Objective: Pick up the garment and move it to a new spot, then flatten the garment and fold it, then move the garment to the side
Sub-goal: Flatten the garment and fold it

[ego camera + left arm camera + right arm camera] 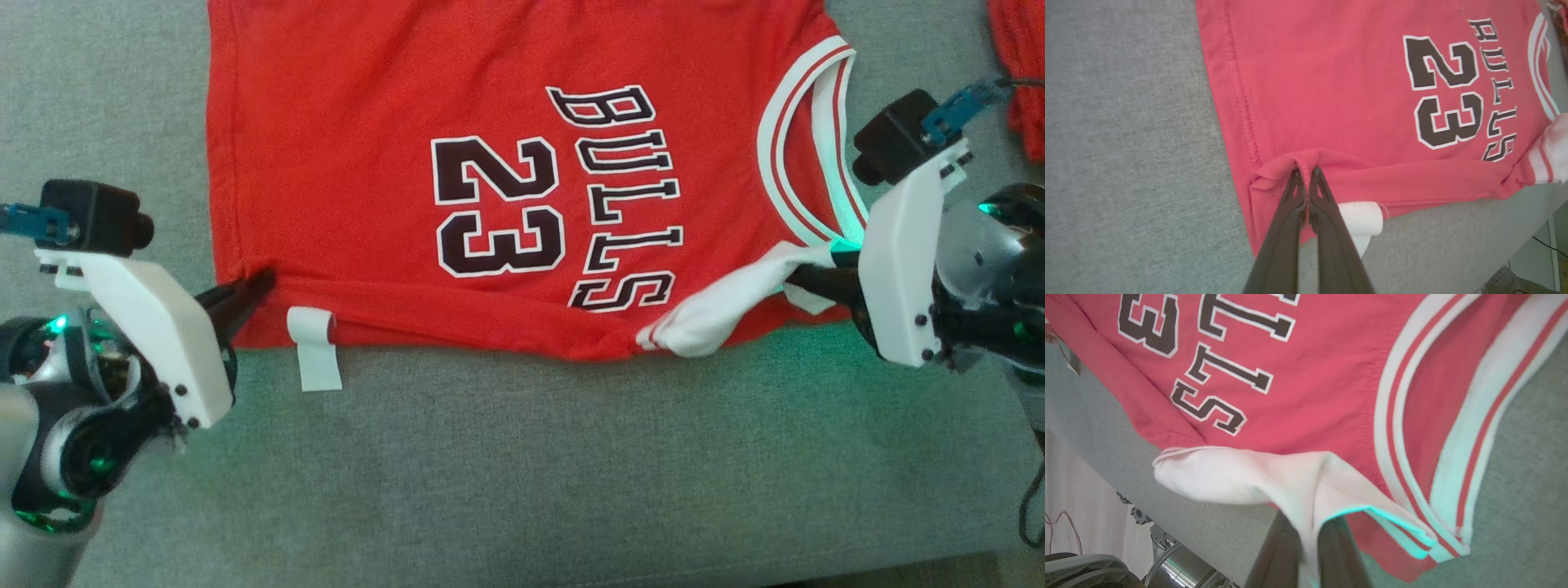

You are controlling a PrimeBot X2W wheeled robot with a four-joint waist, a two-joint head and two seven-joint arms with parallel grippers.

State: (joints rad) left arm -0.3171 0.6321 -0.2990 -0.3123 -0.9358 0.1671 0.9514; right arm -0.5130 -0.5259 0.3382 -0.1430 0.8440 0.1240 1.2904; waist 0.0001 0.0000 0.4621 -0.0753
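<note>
Red jersey (367, 122), spread on grey cushion (522, 474). Hem corner (253, 324) is pinched by left gripper (260, 286), angled in from 8 o'clock; white sleeve (710, 318) is pinched by right gripper (804, 279) from 3 o'clock.

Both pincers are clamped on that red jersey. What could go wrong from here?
The left pincer grips just a small pinch of the jersey at its hem corner, so the cloth might slip free when pulled. The right pincer holds the white sleeve bunched up, so the fold may come out crooked or wrinkled.
</note>
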